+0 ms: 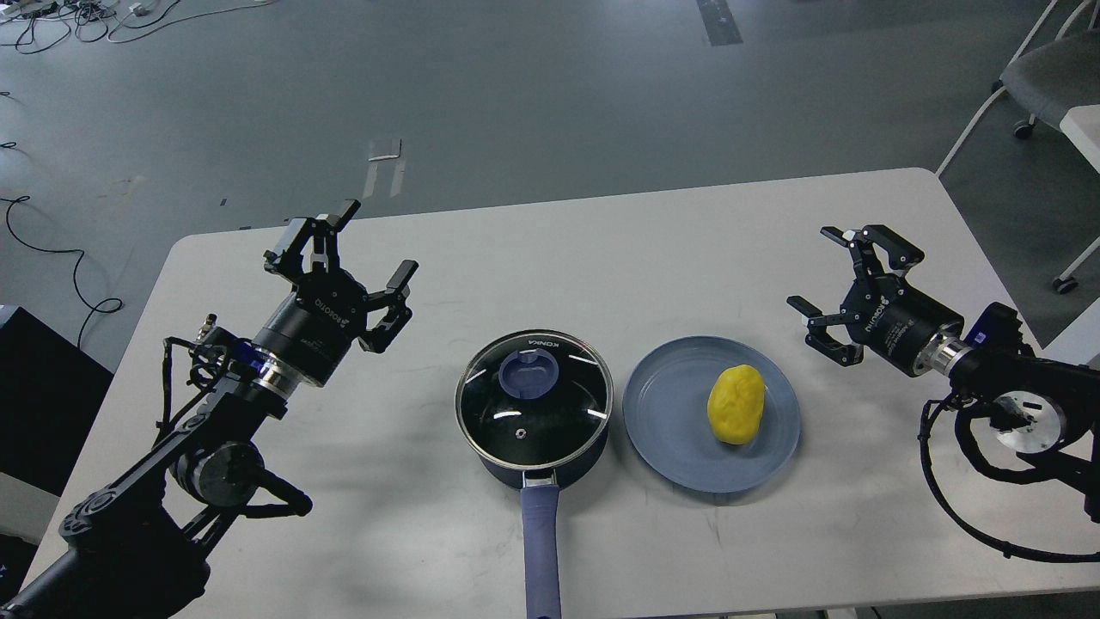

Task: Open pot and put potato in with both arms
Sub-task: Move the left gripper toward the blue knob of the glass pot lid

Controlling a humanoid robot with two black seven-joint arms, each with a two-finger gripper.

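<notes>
left gripper (371, 245) jaws spread, empty, 10 o'clock of pot | pot (534, 404) table (601, 232) centre, lid (533, 397) on, handle to 6 o'clock | potato (736, 404) on blue plate (670, 430), 3 o'clock of pot | right gripper (816, 271) jaws spread, empty, 2 o'clock of plate

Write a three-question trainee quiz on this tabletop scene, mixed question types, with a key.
1. True or false: the glass lid is on the pot.
2. The potato lies: A) inside the pot, B) on the blue plate, C) in the right gripper.
3. Fill in: both the left gripper and the right gripper are ____, holding nothing.

Key: 1 true; 2 B; 3 open.
</notes>
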